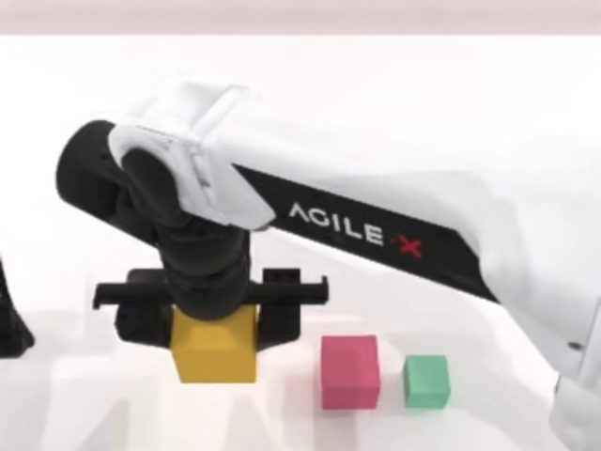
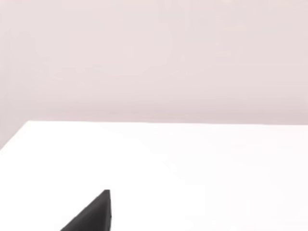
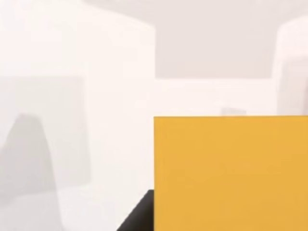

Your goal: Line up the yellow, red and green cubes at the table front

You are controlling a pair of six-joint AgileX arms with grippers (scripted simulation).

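Observation:
The large yellow cube [image 1: 216,352] is held above the table's front, left of centre. My right gripper [image 1: 214,319] reaches across from the right and is shut on it, with a black finger [image 1: 280,315] pressed against each side. In the right wrist view the yellow cube [image 3: 231,173] fills the lower part, with one dark finger [image 3: 139,216] against its edge. The red cube [image 1: 349,372] stands to the right of the yellow one, and the smaller green cube [image 1: 426,381] is right of that. My left arm [image 1: 7,329] is parked at the left edge. One left fingertip [image 2: 94,214] shows over bare table.
The white tabletop [image 1: 84,413] stretches out around the cubes, and a pale wall runs behind it. The right arm's long white link [image 1: 376,216] crosses over the middle of the table.

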